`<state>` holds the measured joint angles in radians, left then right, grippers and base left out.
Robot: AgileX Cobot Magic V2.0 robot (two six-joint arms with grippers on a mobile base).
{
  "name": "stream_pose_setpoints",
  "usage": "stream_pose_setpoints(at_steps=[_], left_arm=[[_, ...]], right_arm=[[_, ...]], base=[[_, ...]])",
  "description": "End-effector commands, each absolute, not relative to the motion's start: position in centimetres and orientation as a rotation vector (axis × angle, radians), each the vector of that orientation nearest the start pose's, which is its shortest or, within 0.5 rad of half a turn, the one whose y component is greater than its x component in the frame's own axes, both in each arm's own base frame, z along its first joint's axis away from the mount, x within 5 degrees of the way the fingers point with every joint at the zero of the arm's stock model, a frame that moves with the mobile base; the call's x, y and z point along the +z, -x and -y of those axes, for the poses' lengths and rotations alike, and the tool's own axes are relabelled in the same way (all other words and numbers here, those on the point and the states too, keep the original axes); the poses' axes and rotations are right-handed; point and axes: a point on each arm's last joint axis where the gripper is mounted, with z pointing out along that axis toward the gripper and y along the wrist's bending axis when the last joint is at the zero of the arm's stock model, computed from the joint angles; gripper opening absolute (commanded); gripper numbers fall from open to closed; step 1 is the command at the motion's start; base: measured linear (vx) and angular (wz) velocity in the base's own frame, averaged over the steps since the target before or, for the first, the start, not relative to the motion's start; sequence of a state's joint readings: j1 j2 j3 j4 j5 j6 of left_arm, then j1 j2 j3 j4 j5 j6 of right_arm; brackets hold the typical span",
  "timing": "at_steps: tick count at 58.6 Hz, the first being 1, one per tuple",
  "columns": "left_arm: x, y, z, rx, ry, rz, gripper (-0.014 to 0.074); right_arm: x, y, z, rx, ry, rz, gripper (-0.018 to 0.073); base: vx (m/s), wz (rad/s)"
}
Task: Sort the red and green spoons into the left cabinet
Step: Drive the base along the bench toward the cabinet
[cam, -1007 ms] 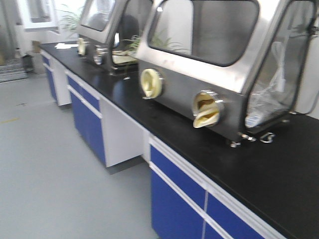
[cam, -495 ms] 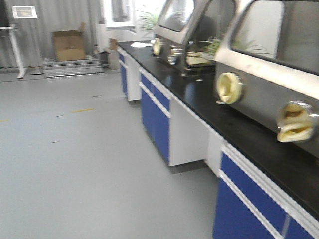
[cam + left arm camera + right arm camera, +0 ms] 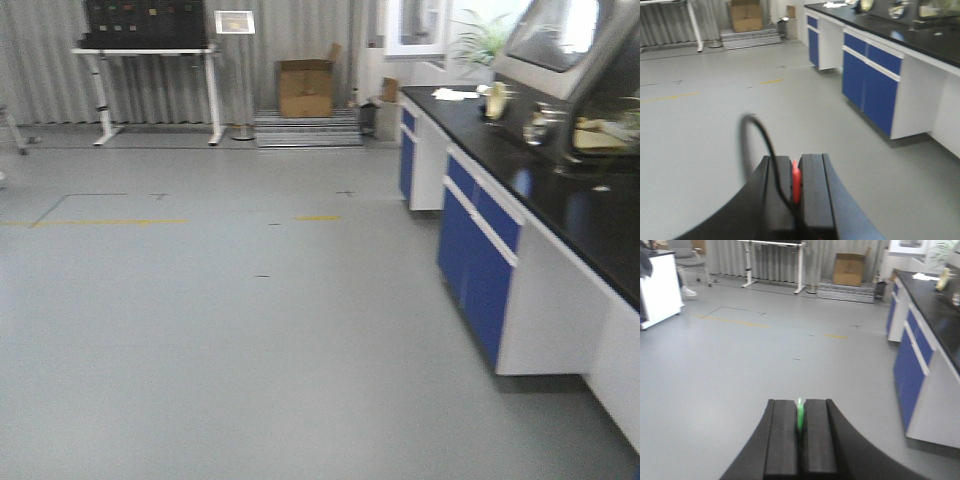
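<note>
Swung left since a second ago, away from the steel glove boxes that filled the front view; now looks across open grey floor [image 3: 200, 330], with just one glove box [image 3: 575, 60] left at the upper right edge.

Grips the red spoon [image 3: 796, 182] in the left gripper [image 3: 796, 167], jaws closed down to a narrow slit, only a thin red sliver showing upright between the two black pads [image 3: 815, 185]. Carries a black cable [image 3: 757, 137] looped over the left finger. Pinches the green spoon [image 3: 800, 416] likewise in the right gripper [image 3: 800, 407], jaws pressed almost together, a slim green strip poking up from the gap. Cannot tell bowl from handle on either spoon.

Has a long bench on the right: black worktop [image 3: 560, 195], blue cabinet doors [image 3: 478, 262] under it, white panels between. Faces a cardboard box [image 3: 305, 88] on a low ribbed platform against the grey pleated curtain at the far end, a white-legged desk [image 3: 150, 48] to its left, a potted plant [image 3: 478, 35] near the bench's far end. Shows faint yellow line marks [image 3: 100, 222] on the floor. Catches, in the right wrist view, a white cabinet [image 3: 659, 287] and an office chair [image 3: 687, 252] at the far left.
</note>
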<state>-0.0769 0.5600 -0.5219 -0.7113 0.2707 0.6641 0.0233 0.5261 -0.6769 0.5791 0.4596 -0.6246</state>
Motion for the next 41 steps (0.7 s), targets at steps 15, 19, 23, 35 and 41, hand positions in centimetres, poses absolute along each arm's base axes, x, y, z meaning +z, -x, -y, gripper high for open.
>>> stream_pose_setpoints(at_steps=[15, 19, 23, 35, 41], left_arm=[[33.98, -11.81, 2.18, -0.226, -0.113, -1.648, -0.0001], [33.98, -11.81, 2.18, -0.226, -0.113, -1.648, -0.0001], [33.98, -11.81, 2.18, -0.226, -0.113, -1.648, -0.0001], [33.98, -11.81, 2.18, -0.226, -0.113, -1.648, -0.0001], [33.98, -11.81, 2.18, -0.226, -0.113, -1.648, -0.0001]], right_arm=[[37.97, -10.03, -2.14, 0.142, 0.232, -1.619, -0.0003], [37.97, -10.03, -2.14, 0.142, 0.232, -1.619, -0.0003], [37.97, -10.03, -2.14, 0.142, 0.232, -1.619, -0.0003], [37.97, -10.03, -2.14, 0.142, 0.232, -1.619, -0.0003], [37.97, -10.03, -2.14, 0.142, 0.232, -1.619, -0.0003]], base=[[0.37, 0.36], [0.45, 0.17], [0.48, 0.11], [0.52, 0.03], [0.57, -0.02]])
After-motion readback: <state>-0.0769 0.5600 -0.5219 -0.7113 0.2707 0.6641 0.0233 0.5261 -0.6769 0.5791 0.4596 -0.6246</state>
